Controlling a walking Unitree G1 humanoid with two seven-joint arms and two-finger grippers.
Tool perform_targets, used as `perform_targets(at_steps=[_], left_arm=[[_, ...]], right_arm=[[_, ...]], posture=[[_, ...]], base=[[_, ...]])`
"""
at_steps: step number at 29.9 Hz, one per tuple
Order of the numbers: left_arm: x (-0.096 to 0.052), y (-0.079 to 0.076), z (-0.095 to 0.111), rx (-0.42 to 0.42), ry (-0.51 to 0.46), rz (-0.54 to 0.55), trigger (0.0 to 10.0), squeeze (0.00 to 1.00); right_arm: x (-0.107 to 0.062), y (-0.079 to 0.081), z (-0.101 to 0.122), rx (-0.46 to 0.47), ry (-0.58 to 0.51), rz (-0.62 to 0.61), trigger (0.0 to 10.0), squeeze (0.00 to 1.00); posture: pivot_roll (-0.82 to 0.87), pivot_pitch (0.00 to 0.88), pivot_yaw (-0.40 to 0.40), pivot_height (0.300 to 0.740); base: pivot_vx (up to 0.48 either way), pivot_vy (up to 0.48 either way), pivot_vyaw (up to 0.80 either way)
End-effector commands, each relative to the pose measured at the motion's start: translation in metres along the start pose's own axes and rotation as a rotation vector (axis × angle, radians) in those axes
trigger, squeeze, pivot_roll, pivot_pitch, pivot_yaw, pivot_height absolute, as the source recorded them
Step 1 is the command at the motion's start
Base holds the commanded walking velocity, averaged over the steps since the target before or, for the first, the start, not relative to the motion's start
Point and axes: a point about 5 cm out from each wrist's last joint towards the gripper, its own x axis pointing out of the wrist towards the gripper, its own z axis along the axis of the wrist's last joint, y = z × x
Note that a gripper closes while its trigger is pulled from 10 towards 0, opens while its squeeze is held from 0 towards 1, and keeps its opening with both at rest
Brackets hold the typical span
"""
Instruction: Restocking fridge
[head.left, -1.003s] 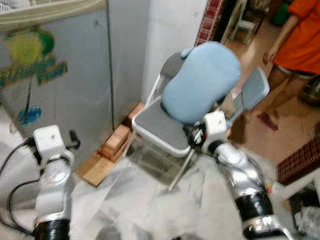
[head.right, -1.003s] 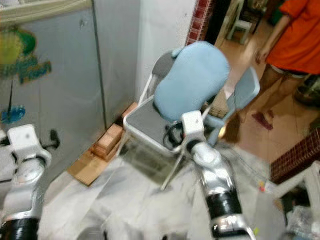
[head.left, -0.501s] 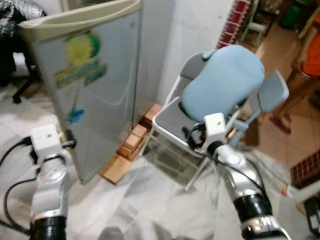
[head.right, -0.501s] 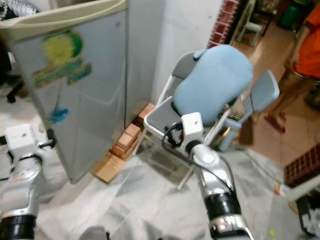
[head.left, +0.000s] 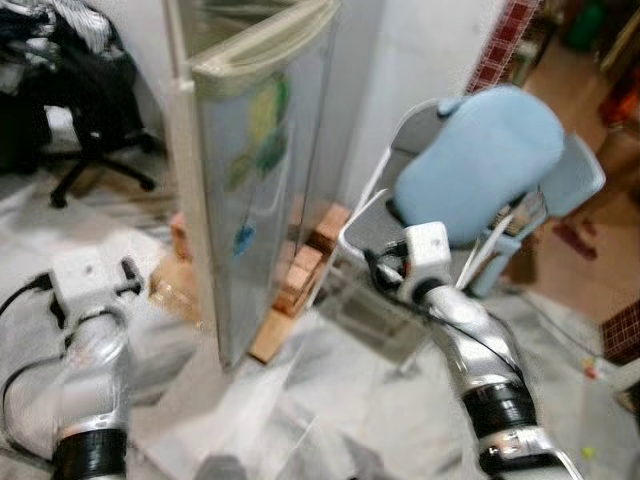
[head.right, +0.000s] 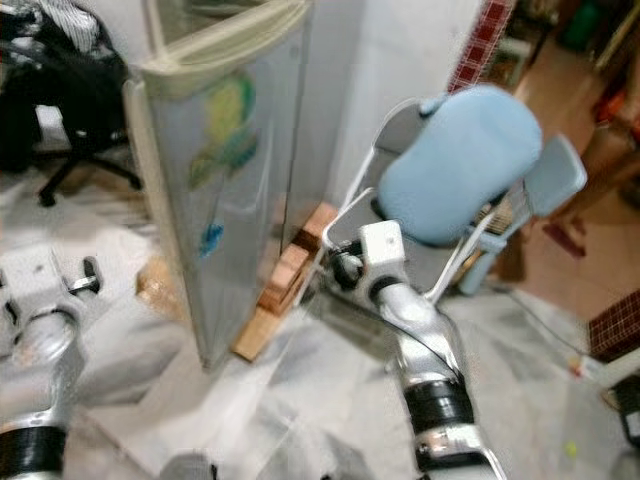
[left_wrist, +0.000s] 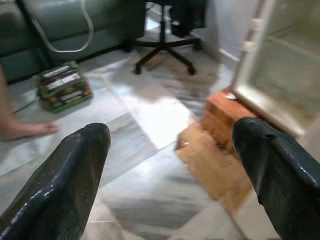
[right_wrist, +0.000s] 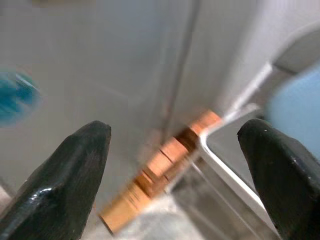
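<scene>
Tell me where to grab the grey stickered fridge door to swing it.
On the grey stickered fridge door, pinch the near vertical edge around mid height, coming from the robot's left with the open left gripper. The flat face shows no handle, and that edge looks like the only part thin enough to straddle.

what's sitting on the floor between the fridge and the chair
Bricks on a wooden board lie between the fridge and the chair, seen in the left eye view.

Grey fridge (head.left: 255, 190) (yellow-green sticker), pale blue cushion (head.left: 480, 165).
</scene>
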Motion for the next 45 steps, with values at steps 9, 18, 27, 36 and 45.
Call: perform_targets(at_steps=[9,18,27,36,45], left_arm=[[-0.014,-0.028,-0.007,-0.002,-0.002,-0.093,10.0,0.00],[-0.013,-0.033,-0.007,0.000,-0.009,-0.104,10.0,0.00],[-0.012,-0.036,-0.007,0.006,-0.001,-0.114,10.0,0.00],[-0.010,-0.035,-0.004,0.013,-0.026,-0.131,10.0,0.00],[-0.011,-0.037,0.001,0.000,-0.053,-0.164,10.0,0.00]], right_arm=[[0.021,0.006,0.027,0.099,-0.070,-0.076,10.0,0.00],[0.033,0.040,0.052,0.326,-0.067,0.046,10.0,0.00],[0.021,0.078,0.047,0.356,-0.010,0.431,10.0,0.00],[0.015,-0.001,-0.001,0.187,0.139,-0.010,10.0,0.00],[0.010,-0.018,-0.007,0.155,0.108,-0.088,10.0,0.00]], posture=[[0.12,0.000,-0.102,0.740],[0.11,0.000,-0.099,0.740],[0.12,0.000,-0.097,0.740],[0.11,0.000,-0.093,0.740],[0.11,0.000,-0.087,0.740]], base=[[0.000,0.476,0.00],[0.000,0.051,0.00],[0.000,0.000,0.00],[0.000,0.053,0.00],[0.000,0.476,0.00]])
